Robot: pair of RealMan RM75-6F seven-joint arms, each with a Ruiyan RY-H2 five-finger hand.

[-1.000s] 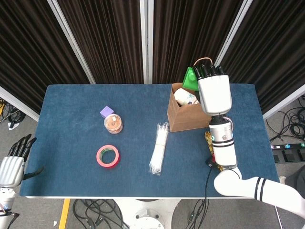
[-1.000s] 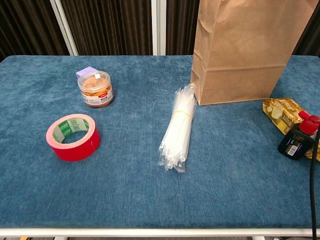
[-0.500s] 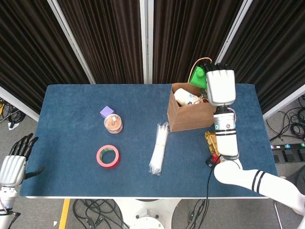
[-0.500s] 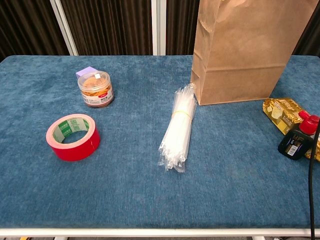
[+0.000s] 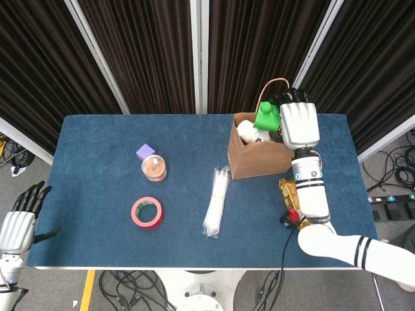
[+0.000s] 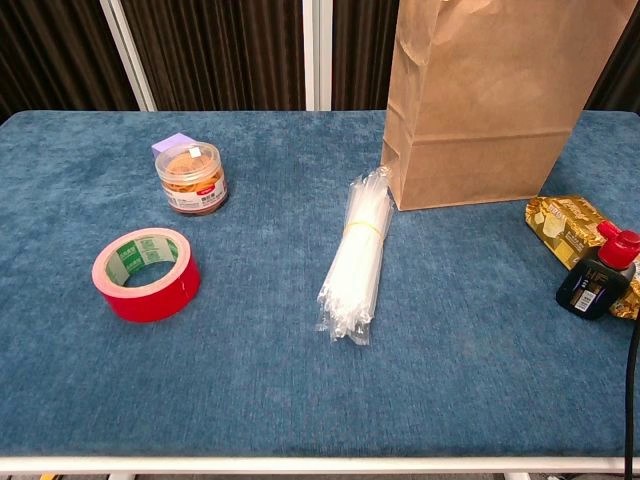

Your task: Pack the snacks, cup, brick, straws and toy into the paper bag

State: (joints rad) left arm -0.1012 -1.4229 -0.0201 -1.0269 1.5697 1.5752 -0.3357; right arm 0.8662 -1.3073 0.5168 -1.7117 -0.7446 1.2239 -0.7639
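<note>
A blue table [image 5: 97,149] carries a brown paper bag [image 6: 485,110], its top cut off in the chest view. Above the bag's open mouth, the right hand [image 5: 297,123] is letting a green brick [image 5: 266,115] go into the bag beside its palm, fingers opened. A white cup [image 5: 249,133] sits inside the bag just below the brick. The straws [image 6: 355,260], bundled in clear wrap, lie well left of those fingers, beside the bag's base. A red tape roll [image 6: 146,273], a snack jar [image 6: 191,177] and a purple block [image 5: 145,152] half hidden behind it lie further left. A gold snack pack [image 6: 565,228] and a small black bottle [image 6: 596,280] lie under the right forearm. The left hand [image 5: 18,220] hangs off the table's near-left corner, fingers spread, holding nothing.
</note>
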